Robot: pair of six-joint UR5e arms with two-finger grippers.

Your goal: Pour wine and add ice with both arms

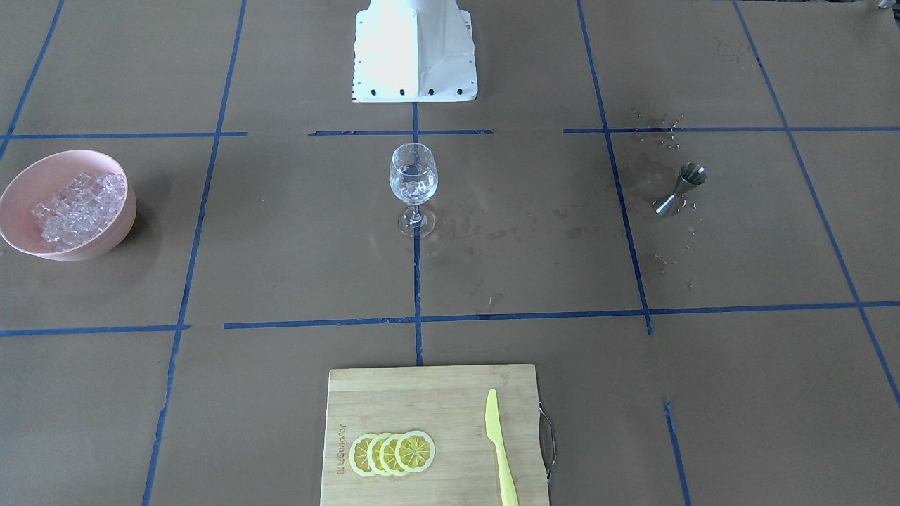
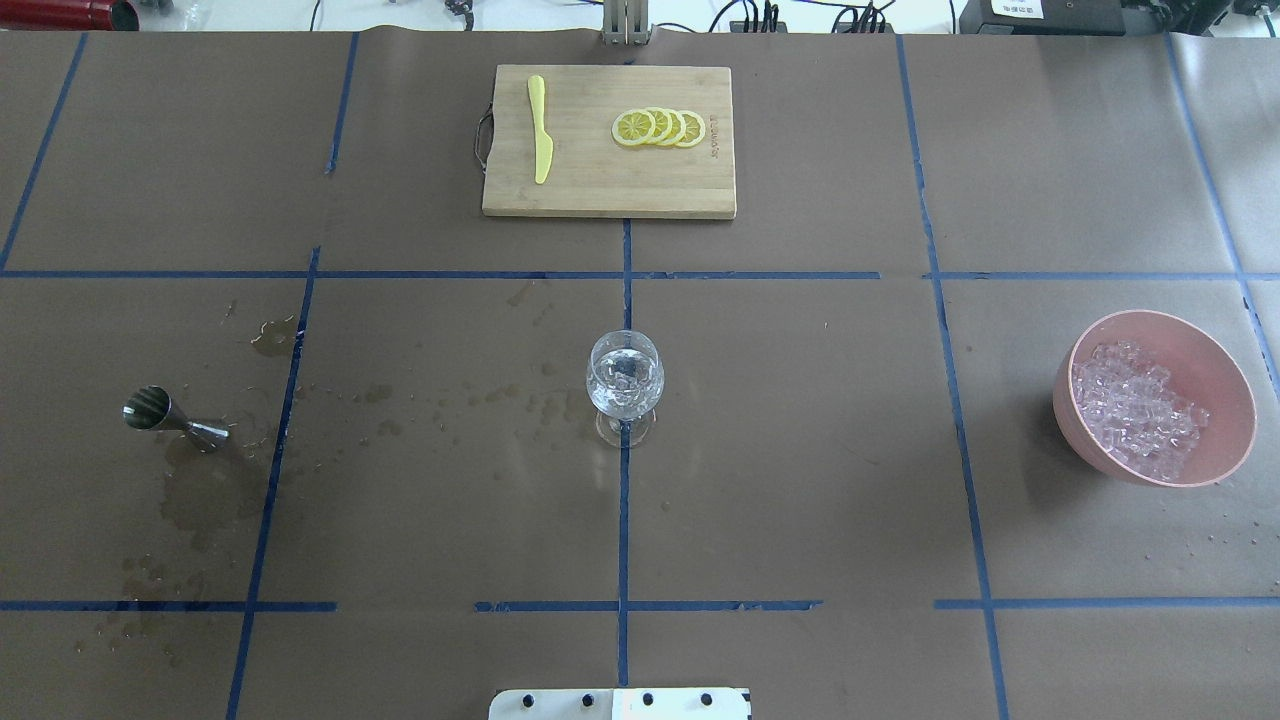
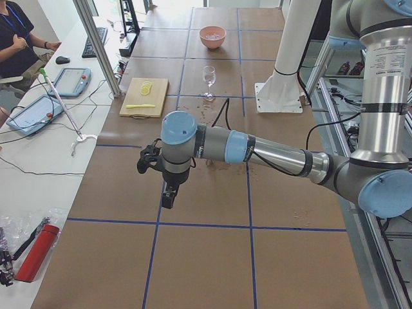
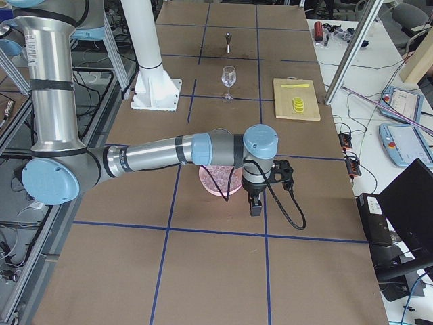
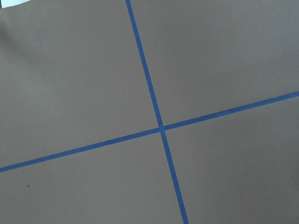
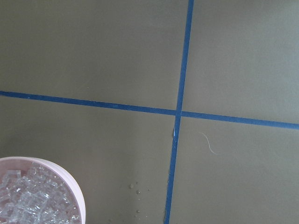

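A wine glass (image 1: 413, 184) stands at the table's middle, with clear ice cubes inside; I cannot make out wine in it. It also shows in the overhead view (image 2: 624, 385). A steel jigger (image 2: 172, 417) stands on the robot's left, amid wet stains (image 2: 200, 500). A pink bowl (image 2: 1225, 400) heaped with ice (image 2: 1135, 410) sits on the robot's right. My left gripper (image 3: 167, 196) hangs over bare paper beyond the jigger, far from the glass. My right gripper (image 4: 255, 203) hangs just beyond the bowl (image 4: 208, 181). I cannot tell whether either is open or shut.
A bamboo cutting board (image 2: 600, 185) at the far side carries lemon slices (image 2: 660, 127) and a yellow knife (image 2: 540, 140). The white pedestal (image 1: 415, 56) stands at the robot's edge. Droplets dot the paper between glass and jigger. An operator (image 3: 19, 38) sits beside the table.
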